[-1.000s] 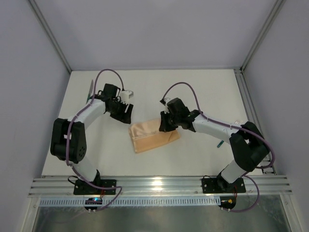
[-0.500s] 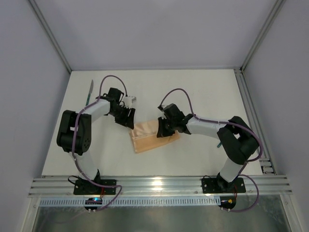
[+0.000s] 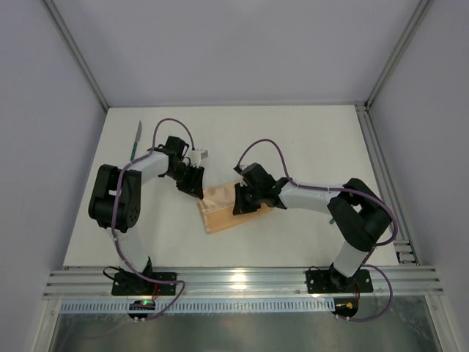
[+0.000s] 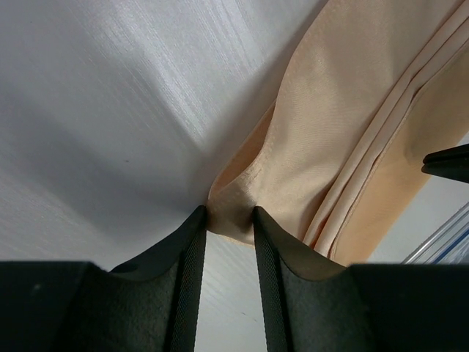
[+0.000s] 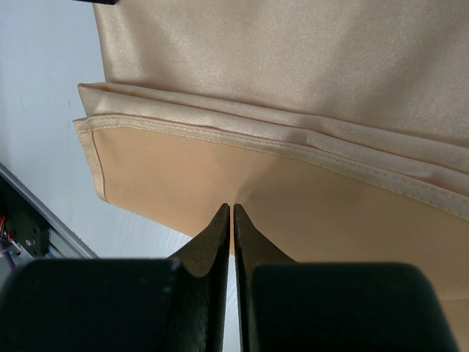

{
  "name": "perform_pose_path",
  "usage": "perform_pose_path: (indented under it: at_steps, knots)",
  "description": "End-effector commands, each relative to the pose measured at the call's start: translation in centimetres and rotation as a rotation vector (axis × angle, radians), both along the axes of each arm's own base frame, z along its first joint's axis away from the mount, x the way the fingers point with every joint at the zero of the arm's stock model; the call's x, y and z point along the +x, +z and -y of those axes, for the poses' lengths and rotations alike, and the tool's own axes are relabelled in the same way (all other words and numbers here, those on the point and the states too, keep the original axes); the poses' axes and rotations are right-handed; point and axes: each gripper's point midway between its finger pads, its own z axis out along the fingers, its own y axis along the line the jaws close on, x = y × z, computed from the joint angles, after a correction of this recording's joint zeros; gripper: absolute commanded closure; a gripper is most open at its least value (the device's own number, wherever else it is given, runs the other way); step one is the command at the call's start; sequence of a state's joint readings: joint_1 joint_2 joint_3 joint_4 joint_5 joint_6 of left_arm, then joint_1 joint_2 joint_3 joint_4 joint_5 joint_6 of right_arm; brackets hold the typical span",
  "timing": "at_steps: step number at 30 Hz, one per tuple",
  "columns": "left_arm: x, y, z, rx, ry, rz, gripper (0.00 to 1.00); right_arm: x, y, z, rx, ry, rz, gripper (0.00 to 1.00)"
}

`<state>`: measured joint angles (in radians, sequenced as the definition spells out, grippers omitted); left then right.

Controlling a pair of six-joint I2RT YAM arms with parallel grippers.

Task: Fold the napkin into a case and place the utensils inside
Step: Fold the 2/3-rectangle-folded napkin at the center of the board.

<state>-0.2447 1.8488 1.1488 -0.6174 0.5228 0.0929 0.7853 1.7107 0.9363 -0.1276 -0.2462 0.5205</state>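
Observation:
The peach-orange napkin (image 3: 218, 211) lies folded into an oblong on the white table, between the arms. My left gripper (image 3: 196, 191) is at its far-left corner. In the left wrist view (image 4: 230, 218) the fingertips pinch a bunched corner of the cloth (image 4: 330, 132). My right gripper (image 3: 241, 204) is over the napkin's right part. In the right wrist view (image 5: 232, 209) the jaws are shut and empty just over the cloth (image 5: 293, 66), which lies smooth at the tips. One utensil (image 3: 136, 138), with a teal handle and a silver end, lies at the far left. The other utensil is partly visible at the right, by the right arm.
The table's far edge meets the back wall, with metal posts at both back corners. A slotted metal rail (image 3: 242, 279) runs along the near edge by the arm bases. The right arm's elbow (image 3: 363, 213) reaches close to the right table edge.
My right gripper has moved left, but the napkin's right part has stayed in place. My left gripper has come down and right onto the napkin's far-left corner.

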Motion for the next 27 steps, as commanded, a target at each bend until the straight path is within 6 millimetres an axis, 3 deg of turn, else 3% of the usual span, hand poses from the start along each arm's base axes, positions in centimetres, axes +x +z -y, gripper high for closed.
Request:
perform_pose_path:
  at_steps: [1, 5, 10, 15, 27]
  knots:
    - [-0.2, 0.1, 0.8, -0.047, -0.017, -0.009, 0.67, 0.5, 0.8, -0.7, 0.046, -0.021, 0.02, 0.93]
    - [-0.4, 0.5, 1.3, -0.077, -0.036, -0.008, 0.74, 0.9, 0.1, -1.0, 0.044, -0.035, 0.016, 0.93]
    - [-0.2, 2.2, 2.1, -0.131, -0.066, 0.034, 0.93, 1.7, -0.6, -0.9, 0.025, -0.037, 0.015, 0.93]
    - [-0.6, 3.5, 2.9, -0.144, -0.136, 0.115, 1.0, 1.4, -2.7, 0.4, -0.003, -0.068, -0.039, 0.93]
    - [-3.8, 6.1, 5.4, -0.135, -0.388, 0.315, 1.0, 1.3, -4.4, 0.5, 0.0, -0.113, -0.095, 0.93]
